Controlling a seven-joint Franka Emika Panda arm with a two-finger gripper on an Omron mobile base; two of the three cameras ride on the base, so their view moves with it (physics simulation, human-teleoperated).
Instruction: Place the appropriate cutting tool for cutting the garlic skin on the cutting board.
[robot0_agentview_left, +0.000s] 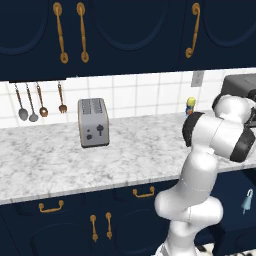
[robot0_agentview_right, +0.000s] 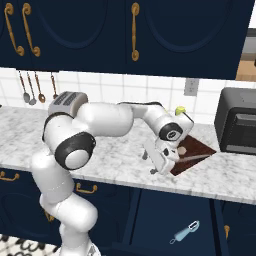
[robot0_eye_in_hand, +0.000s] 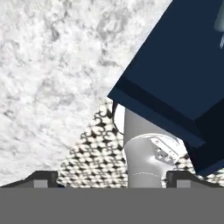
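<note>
fingers (robot0_agentview_right: 159, 167) spread, empty, at counter edge; cutting board (robot0_agentview_right: 197, 150) just right of them, garlic (robot0_agentview_right: 182, 150) on it

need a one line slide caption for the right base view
White arm reaches across the marble counter, gripper at the near corner of the cutting board holding garlic and a knife, beside the toaster oven.

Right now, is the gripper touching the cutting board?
Cannot tell. In the right base view the gripper sits at the near-left edge of the cutting board, and the hand hides where they might meet.
</note>
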